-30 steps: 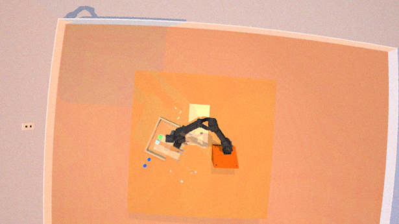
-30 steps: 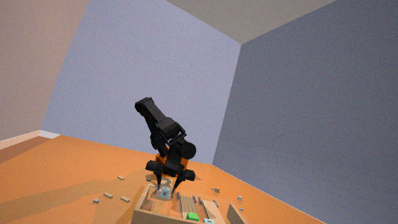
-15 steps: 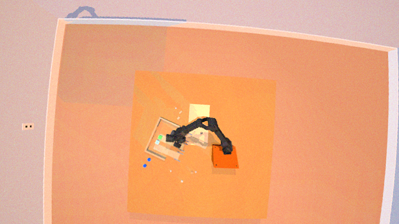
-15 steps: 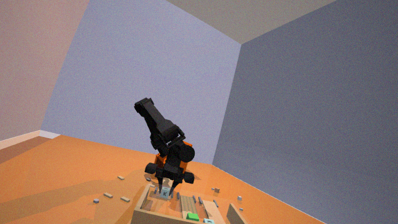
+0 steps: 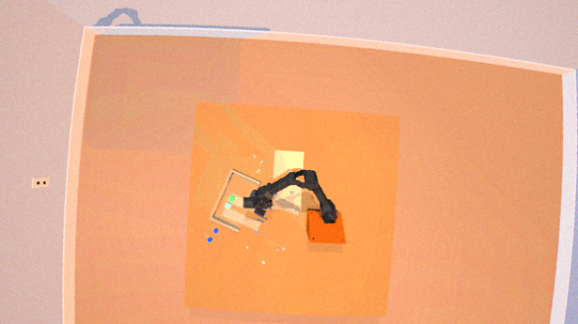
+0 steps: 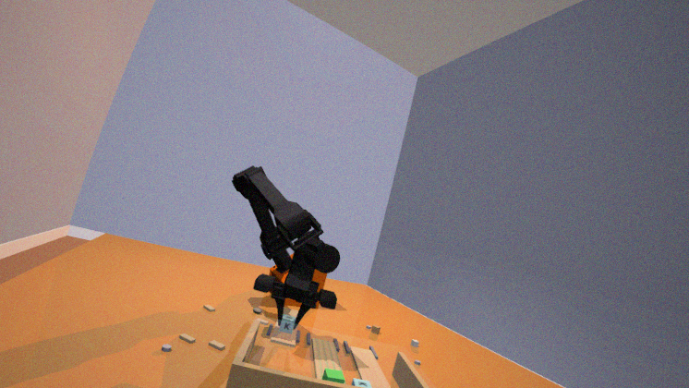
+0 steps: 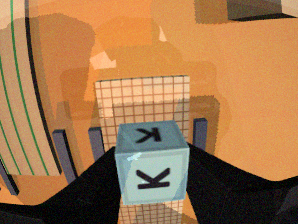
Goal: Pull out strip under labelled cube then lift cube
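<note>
The labelled pale blue cube (image 6: 287, 324) (image 7: 154, 177) shows a black K on its top and side. My gripper (image 6: 288, 326) (image 7: 149, 151) is shut on it, one black finger at each side. The cube is over the checked strip (image 6: 283, 342) (image 7: 142, 89), whose end shows beyond it in the wrist view. Whether a gap separates them I cannot tell. A strip with green lines (image 7: 24, 117) (image 6: 326, 356) lies beside it. A plain pale strip (image 6: 368, 364) (image 5: 249, 221) lies farther over. In the top view the arm hides the held cube.
A wooden frame (image 6: 289, 374) (image 5: 222, 193) has raised walls around the strips. Dark guide bars (image 7: 200, 134) flank the strips. A green block (image 6: 333, 375) (image 5: 232, 198) and another pale blue cube (image 6: 361, 382) (image 5: 227, 205) are near its far wall. Small loose pieces lie outside the frame.
</note>
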### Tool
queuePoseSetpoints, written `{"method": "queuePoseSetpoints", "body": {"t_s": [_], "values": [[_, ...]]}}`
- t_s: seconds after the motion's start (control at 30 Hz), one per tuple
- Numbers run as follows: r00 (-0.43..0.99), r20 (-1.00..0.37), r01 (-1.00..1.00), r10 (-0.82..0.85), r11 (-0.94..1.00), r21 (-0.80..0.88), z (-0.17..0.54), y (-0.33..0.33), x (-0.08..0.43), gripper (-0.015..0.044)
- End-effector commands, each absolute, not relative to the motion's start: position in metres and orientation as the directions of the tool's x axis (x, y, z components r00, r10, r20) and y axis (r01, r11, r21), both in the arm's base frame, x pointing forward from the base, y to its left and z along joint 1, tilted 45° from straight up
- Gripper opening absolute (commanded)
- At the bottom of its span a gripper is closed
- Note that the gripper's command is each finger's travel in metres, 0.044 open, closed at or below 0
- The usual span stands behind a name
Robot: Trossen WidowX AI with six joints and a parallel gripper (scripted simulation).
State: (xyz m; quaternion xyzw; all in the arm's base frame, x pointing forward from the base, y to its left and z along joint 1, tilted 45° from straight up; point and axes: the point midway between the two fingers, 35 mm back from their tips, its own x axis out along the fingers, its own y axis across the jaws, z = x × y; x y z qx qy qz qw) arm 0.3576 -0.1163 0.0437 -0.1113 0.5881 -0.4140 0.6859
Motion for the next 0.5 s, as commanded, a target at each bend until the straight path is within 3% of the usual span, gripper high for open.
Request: {"method": "queuePoseSetpoints", "body": {"t_s": [0.0,0.47], "values": [[-0.030,-0.715,0.434,-0.699,0.635,-0.639,0.051,-0.099,0.338,0.0000],[-0.032,-0.714,0.431,-0.700,0.635,-0.642,0.052,-0.083,0.305,0.0000]]}}
